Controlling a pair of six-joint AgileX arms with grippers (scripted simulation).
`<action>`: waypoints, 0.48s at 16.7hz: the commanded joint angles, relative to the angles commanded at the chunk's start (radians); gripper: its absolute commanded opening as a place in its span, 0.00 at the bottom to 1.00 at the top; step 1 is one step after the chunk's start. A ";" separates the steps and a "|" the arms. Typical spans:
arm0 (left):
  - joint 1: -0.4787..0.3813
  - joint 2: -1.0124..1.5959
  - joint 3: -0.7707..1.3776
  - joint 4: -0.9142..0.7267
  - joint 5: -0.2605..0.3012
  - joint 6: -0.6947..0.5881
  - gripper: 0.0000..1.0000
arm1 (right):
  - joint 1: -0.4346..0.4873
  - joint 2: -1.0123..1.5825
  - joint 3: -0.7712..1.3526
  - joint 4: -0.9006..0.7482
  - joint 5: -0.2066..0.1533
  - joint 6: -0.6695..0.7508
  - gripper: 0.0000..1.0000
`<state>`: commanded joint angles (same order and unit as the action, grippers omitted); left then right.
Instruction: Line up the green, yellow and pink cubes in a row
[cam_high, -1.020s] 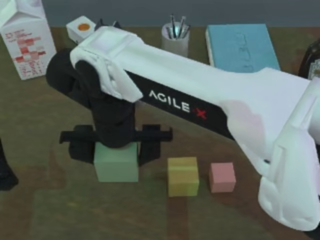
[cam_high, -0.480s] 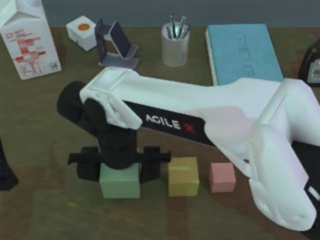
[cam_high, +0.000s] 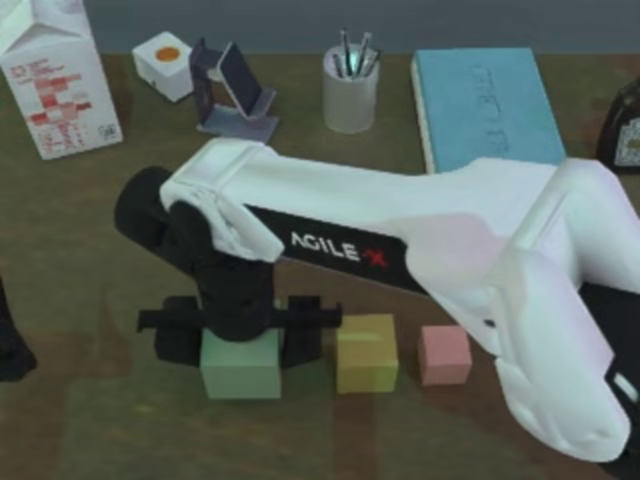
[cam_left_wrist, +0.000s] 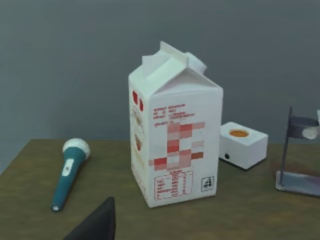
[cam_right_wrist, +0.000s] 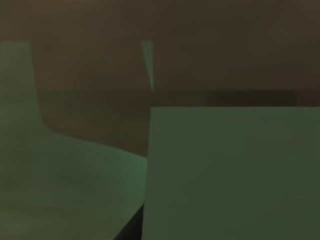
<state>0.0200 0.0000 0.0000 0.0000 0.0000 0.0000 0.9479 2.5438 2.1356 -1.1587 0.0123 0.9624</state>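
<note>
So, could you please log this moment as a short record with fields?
right gripper: down over the green cube, one finger on each side
green cube: left end of the row, on the table
yellow cube: middle, apart from the green
pink cube: right end, apart from the yellow
left arm: parked at the table's left edge
back of table: carton, pen cup, book
</note>
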 joint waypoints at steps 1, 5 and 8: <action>0.000 0.000 0.000 0.000 0.000 0.000 1.00 | 0.000 0.000 0.000 0.000 0.000 0.000 0.38; 0.000 0.000 0.000 0.000 0.000 0.000 1.00 | 0.000 0.000 0.000 0.000 0.000 0.000 0.68; 0.000 0.000 0.000 0.000 0.000 0.000 1.00 | 0.000 0.000 0.000 0.000 0.000 0.000 0.90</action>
<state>0.0200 0.0000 0.0000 0.0000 0.0000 0.0000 0.9479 2.5438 2.1356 -1.1587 0.0123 0.9624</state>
